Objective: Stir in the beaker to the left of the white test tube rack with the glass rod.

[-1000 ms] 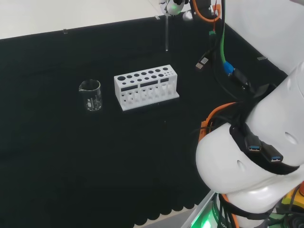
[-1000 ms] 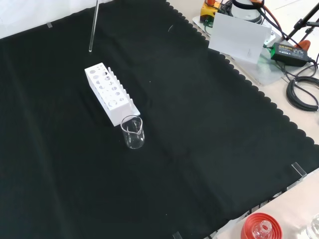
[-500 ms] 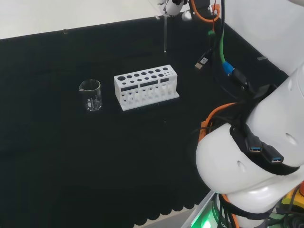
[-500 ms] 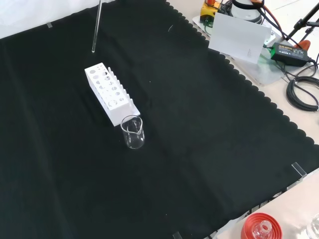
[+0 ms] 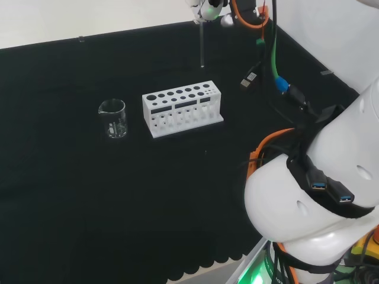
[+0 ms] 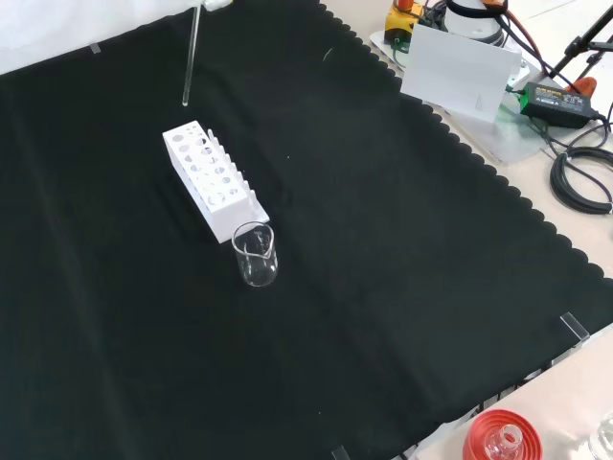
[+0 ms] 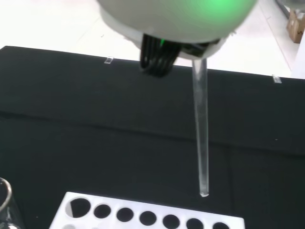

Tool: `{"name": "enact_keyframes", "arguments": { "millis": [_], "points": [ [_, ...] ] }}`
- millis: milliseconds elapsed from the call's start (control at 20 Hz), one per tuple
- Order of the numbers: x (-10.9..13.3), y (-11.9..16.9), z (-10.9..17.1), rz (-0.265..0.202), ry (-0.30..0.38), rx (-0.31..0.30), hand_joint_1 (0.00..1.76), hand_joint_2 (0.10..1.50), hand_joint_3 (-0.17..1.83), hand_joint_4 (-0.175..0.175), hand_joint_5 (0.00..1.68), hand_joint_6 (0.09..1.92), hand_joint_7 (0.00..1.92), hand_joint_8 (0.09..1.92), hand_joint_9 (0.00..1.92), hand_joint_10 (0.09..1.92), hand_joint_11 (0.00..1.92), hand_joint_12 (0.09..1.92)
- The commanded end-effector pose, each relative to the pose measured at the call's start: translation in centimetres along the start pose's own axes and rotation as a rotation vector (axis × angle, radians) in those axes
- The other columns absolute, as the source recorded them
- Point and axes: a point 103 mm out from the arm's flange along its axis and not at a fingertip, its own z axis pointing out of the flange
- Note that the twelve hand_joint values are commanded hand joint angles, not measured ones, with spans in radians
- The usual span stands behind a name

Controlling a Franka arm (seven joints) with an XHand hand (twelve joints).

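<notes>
Glass rod hangs near vertical, long axis up-down, free tip pointing down at the cloth; front view shows it with a slight lean, top end a bit to the right of the tip. Upper end runs into the hand at the top edge of the head view; a small white piece of the hand sits at the top edge of the front view where the rod starts. In the wrist view the rod comes out from under the blurred white part of the hand and ends in a rounded tip. Finger state: cannot tell, they are cut off or blurred, so how the rod is held is not visible. Rod tip is in the air, clear of everything, above and just beyond the white test tube rack; in the wrist view the tip sits just past the rack's row of holes. Beaker stands upright on the cloth left of the rack in the head view, well apart from the rod; in the front view it is just beside the rack's near end. The rack lies between the rod and the beaker. Bottom right of the front view: a red ribbed stand off the cloth edge.
</notes>
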Motion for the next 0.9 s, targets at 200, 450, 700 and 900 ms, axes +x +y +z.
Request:
{"name": "enact_keyframes", "arguments": {
  "millis": [200,450,700,900],
  "points": [
    [2.3,-0.1,-1.1,-0.048,0.022,-0.004,1.33,0.57,0.84,-0.175,1.19,0.69,1.34,0.85,1.66,0.56,1.55,0.66],
    [5.8,0.1,-2.2,-0.116,0.023,0.003,1.33,0.57,0.84,-0.175,1.19,0.69,1.34,0.85,1.66,0.55,1.55,0.66],
    [9.5,-0.6,-3.6,-0.192,0.046,-0.027,1.33,0.57,0.84,-0.175,1.20,0.69,1.34,0.85,1.67,0.55,1.56,0.66],
    [12.3,-1.1,-4.6,-0.240,0.051,-0.036,1.33,0.56,0.85,-0.175,1.20,0.69,1.34,0.85,1.67,0.55,1.56,0.66]
  ]
}}
